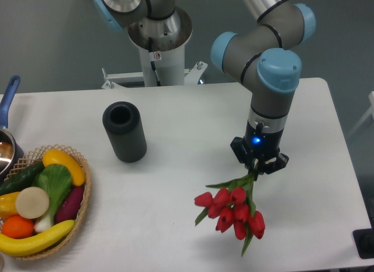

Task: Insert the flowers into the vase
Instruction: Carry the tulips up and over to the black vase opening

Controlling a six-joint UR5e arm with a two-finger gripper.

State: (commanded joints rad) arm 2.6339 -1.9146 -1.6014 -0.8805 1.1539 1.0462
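Meanwhile gripper (258, 167) grips flowers (231, 210); vase (124, 131) stands apart, basket (82, 207) beyond.

Red tulip flowers (231, 210) hang blooms-down, well apart from upright dark vase (124, 131).

You will find no text you can read here. The only sign is a small red-and-white sticker (156, 55) on the arm's white pedestal (163, 64) behind the vase (124, 131), too small to make out.

flowers (232, 209): red heads, green stems
vase (124, 132): matte dark grey
table (175, 184): white
arm (270, 79): grey, light-blue caps
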